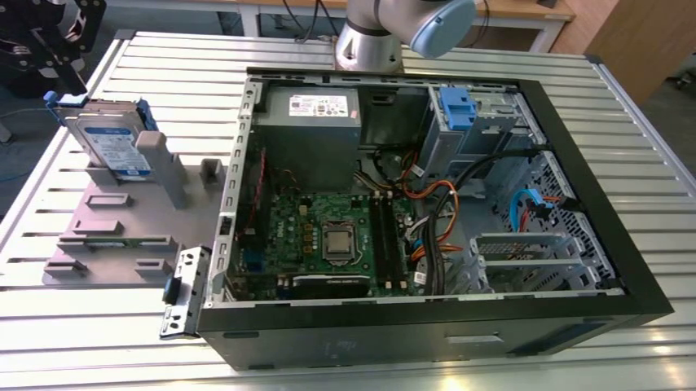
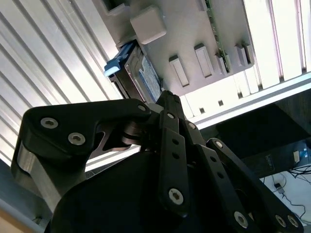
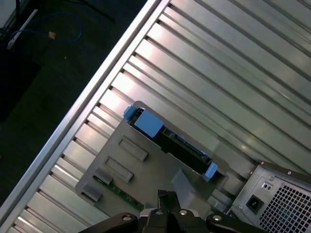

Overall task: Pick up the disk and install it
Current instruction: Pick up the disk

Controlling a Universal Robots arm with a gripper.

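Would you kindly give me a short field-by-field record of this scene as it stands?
disk: on edge in the grey holder, at the exterior view's left, outside the case
gripper: close above the disk; contact cannot be told
case: open, on the slatted table, beside the holder
latch: blue, on the grey cage inside the case
task state: disk not yet installed

A robotics workshop: a slatted aluminium bench carries an opened computer case and a robot arm's base.
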